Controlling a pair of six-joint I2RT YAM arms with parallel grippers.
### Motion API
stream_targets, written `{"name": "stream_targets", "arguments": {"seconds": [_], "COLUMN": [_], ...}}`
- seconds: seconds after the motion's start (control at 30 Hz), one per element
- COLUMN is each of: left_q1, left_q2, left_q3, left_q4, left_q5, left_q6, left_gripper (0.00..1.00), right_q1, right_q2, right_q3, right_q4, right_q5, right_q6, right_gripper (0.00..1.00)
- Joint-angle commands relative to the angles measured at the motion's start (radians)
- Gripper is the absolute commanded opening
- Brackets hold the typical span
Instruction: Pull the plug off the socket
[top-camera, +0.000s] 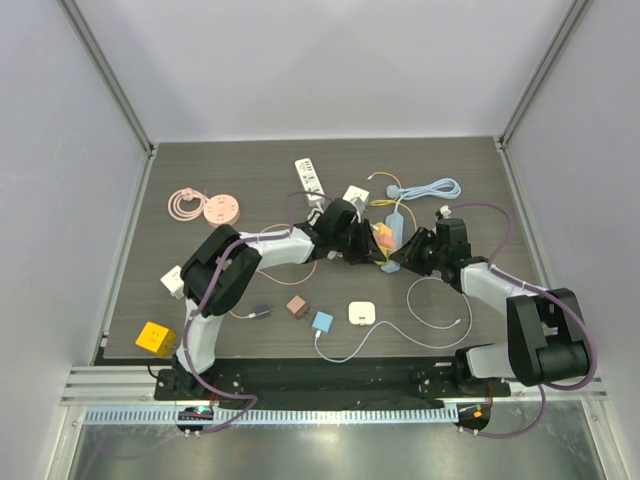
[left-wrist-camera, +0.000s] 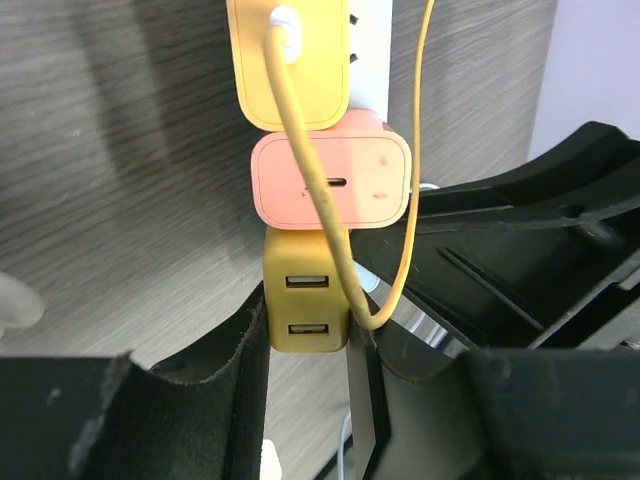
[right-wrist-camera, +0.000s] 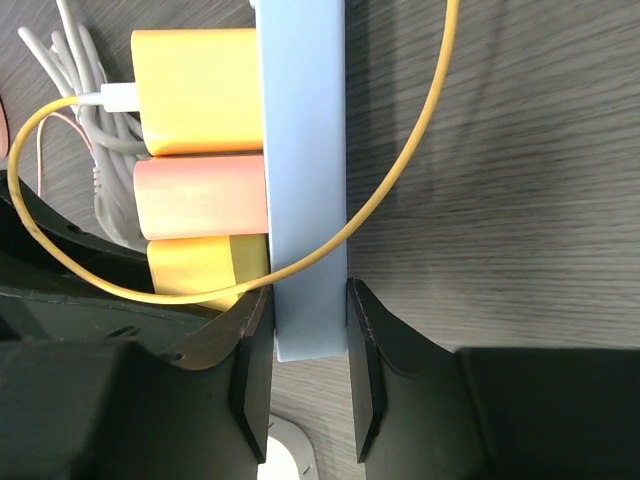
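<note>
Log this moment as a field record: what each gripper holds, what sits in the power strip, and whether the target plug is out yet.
left gripper: closed on mustard dual-USB charger
right gripper: closed on the end of the light blue power strip
strip occupants: yellow charger, pink charger, mustard dual-USB charger, side by side
target plug: still seated against the strip
cable: yellow cable loops across chargers and strip
surface: grey wood-grain table

No lettering, brand or number can be read on the mustard plug (left-wrist-camera: 305, 300), pink plug (left-wrist-camera: 330, 180) or blue power strip (right-wrist-camera: 305, 150).
</note>
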Motion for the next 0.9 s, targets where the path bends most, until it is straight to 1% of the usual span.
{"name": "stream_targets", "arguments": {"seconds": [0.0, 0.03, 0.07, 0.1, 0.2, 0.27, 0.4, 0.5, 0.6, 0.7, 0.77, 0.8, 0.87], "left_q1": [0.03, 0.031, 0.03, 0.024, 0.02, 0.028, 0.033, 0.042, 0.04, 0.037, 0.033, 0.024, 0.005], "left_q2": [-0.145, -0.148, -0.156, -0.163, -0.133, -0.119, -0.165, -0.159, -0.134, -0.159, -0.192, -0.206, -0.235], "left_q3": [-0.057, -0.088, -0.085, -0.078, -0.022, -0.012, -0.058, -0.042, -0.01, -0.041, -0.102, -0.125, -0.179], "left_q4": [0.079, 0.106, 0.103, 0.085, 0.023, 0.02, 0.056, 0.08, 0.069, 0.039, 0.017, 0.004, -0.029], "left_q5": [0.198, 0.203, 0.192, 0.144, 0.097, 0.112, 0.041, 0.043, 0.085, 0.105, 0.129, 0.126, 0.117], "left_q6": [-0.094, -0.114, -0.111, -0.079, -0.039, -0.071, -0.102, -0.122, -0.107, -0.066, -0.03, 0.011, 0.047], "left_gripper": [0.0, 0.0, 0.0, 0.0, 0.0, 0.0, 0.0, 0.0, 0.0, 0.0, 0.0, 0.0, 0.0], "right_q1": [-0.047, -0.047, -0.046, -0.043, -0.035, -0.034, -0.035, -0.026, -0.024, -0.026, -0.026, -0.027, -0.027], "right_q2": [0.049, 0.05, 0.05, 0.049, 0.038, 0.024, 0.01, 0.023, 0.024, 0.003, -0.025, -0.036, -0.057], "right_q3": [0.002, 0.002, 0.002, 0.002, 0.0, -0.001, -0.007, 0.0, -0.003, -0.018, -0.026, -0.038, -0.049], "right_q4": [-0.099, -0.099, -0.099, -0.099, -0.103, -0.111, -0.12, -0.12, -0.114, -0.1, -0.09, -0.084, -0.059], "right_q5": [0.353, 0.355, 0.352, 0.352, 0.356, 0.367, 0.381, 0.39, 0.381, 0.366, 0.352, 0.341, 0.294], "right_q6": [-0.037, -0.037, -0.038, -0.04, -0.043, -0.041, -0.037, -0.035, -0.038, -0.044, -0.047, -0.052, -0.069], "right_gripper": [0.01, 0.01, 0.01, 0.01, 0.01, 0.01, 0.01, 0.01, 0.01, 0.01, 0.01, 0.01, 0.01]}}
